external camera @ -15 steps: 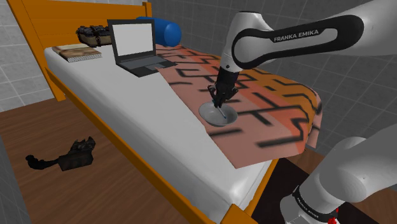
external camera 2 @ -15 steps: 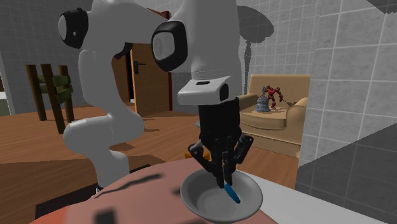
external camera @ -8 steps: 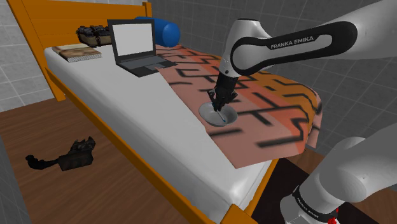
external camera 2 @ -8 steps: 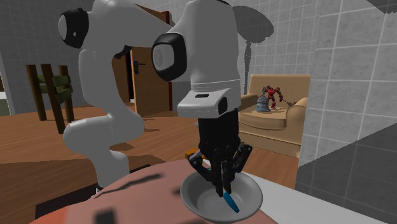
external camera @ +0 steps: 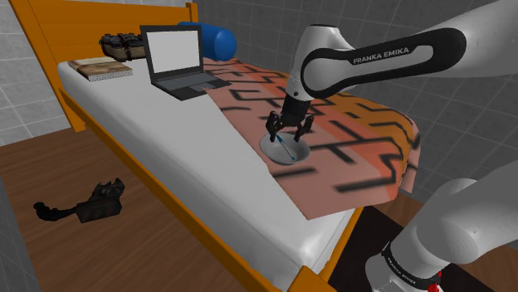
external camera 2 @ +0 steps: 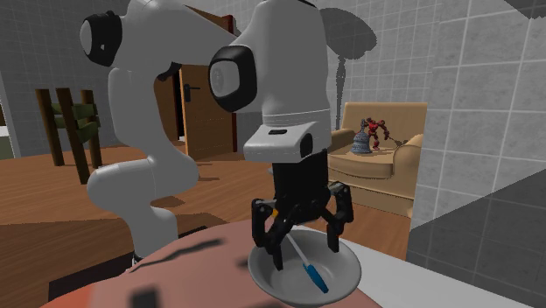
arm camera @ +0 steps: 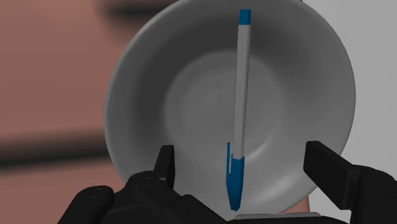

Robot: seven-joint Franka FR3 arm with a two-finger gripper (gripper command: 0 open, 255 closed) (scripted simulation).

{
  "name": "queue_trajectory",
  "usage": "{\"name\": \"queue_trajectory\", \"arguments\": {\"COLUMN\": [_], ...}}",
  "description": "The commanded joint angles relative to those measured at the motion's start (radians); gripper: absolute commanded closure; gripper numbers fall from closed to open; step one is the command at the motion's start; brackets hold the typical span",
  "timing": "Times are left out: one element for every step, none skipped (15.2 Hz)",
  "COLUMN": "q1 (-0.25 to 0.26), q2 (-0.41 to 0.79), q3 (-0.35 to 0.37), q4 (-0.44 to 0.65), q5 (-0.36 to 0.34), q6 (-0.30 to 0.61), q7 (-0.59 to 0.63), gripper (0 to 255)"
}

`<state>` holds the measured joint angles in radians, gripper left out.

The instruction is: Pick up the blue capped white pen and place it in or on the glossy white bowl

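My black two-finger gripper point(external camera 2: 304, 248) has just sprung open, releasing the slim blue-capped white pen point(arm camera: 240, 95). It now lies inside the glossy white round bowl point(arm camera: 146, 95), one end near the rim. Placement looks done.

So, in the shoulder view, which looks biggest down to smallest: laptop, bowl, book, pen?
1. laptop
2. bowl and book: they look about alike, and the book lies farther off, so I won't rank them
3. pen

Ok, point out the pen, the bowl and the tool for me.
pen point(arm camera: 240, 89), wrist view, middle of its white barrel.
bowl point(arm camera: 146, 95), wrist view, bare inner wall.
tool point(external camera 2: 305, 254), second exterior view, midway between its open fingertips.
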<state>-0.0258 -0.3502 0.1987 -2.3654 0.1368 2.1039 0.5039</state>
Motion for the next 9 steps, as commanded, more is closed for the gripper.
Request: {"name": "queue_trajectory", "arguments": {"q1": [0.0,-0.001,-0.002,-0.003,-0.004,-0.004,-0.004,-0.004,-0.004], "q2": [0.0,-0.013,-0.025,-0.035,-0.042,-0.042,-0.042,-0.042,-0.042], "q3": [0.0,-0.004,-0.007,-0.011,-0.013,-0.013,-0.013,-0.013,-0.013], "q4": [0.0,0.022,0.046,0.071,0.091,0.091,0.091,0.091,0.091], "q5": [0.0,-0.001,-0.002,-0.003,-0.004,-0.004,-0.004,-0.004,-0.004], "q6": [0.0,-0.035,-0.07,-0.105,-0.133,-0.133,-0.133,-0.133,-0.133], "q7": [0.0,0.0,-0.001,-0.001,-0.001,-0.001,-0.001,-0.001,-0.001], "gripper": [0,0,0,0,0,0,0,0,0]}}
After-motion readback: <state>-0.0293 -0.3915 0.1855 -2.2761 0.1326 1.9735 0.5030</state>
